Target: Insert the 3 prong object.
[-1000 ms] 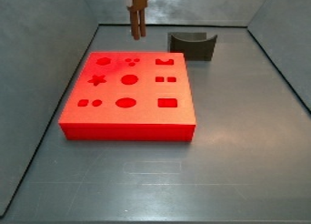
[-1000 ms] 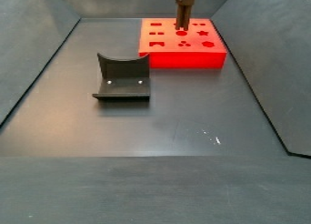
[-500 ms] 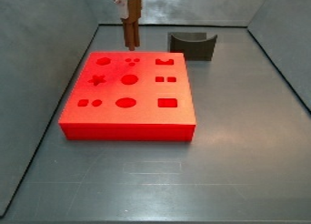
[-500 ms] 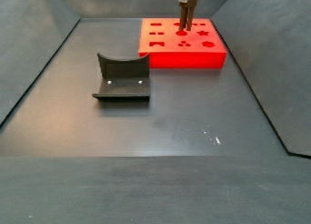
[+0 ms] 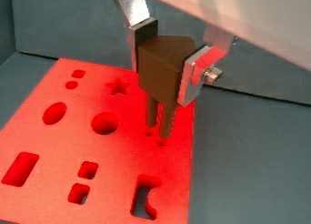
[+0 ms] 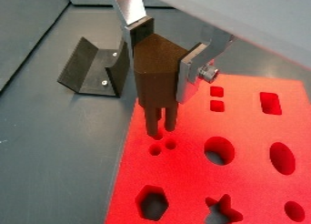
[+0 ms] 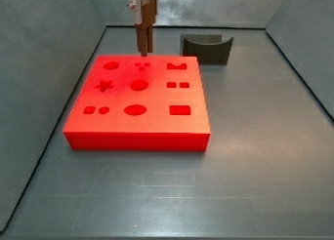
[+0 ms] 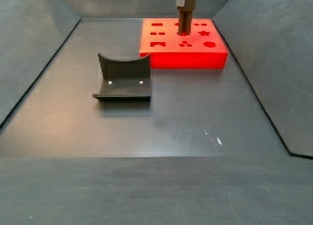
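My gripper (image 5: 168, 55) is shut on the 3 prong object (image 5: 161, 75), a brown piece held upright with its thin prongs pointing down. It also shows in a wrist view (image 6: 155, 82) and in both side views (image 7: 141, 31) (image 8: 185, 16). The prong tips hang just over the flat red board (image 6: 255, 178), close beside a cluster of small round holes (image 6: 163, 147) near the board's far edge (image 7: 141, 64). I cannot tell whether the tips touch the board. The board lies on the grey floor (image 7: 137, 127) (image 8: 184, 57).
A dark grey block with a curved notch (image 7: 208, 47) stands apart from the board, also in a side view (image 8: 123, 78) and in a wrist view (image 6: 91, 68). Dark walls enclose the floor. The board has several other shaped holes, such as a star (image 7: 104, 85).
The gripper with the brown piece has come down slightly towards the board. In the last half second it has barely shifted.
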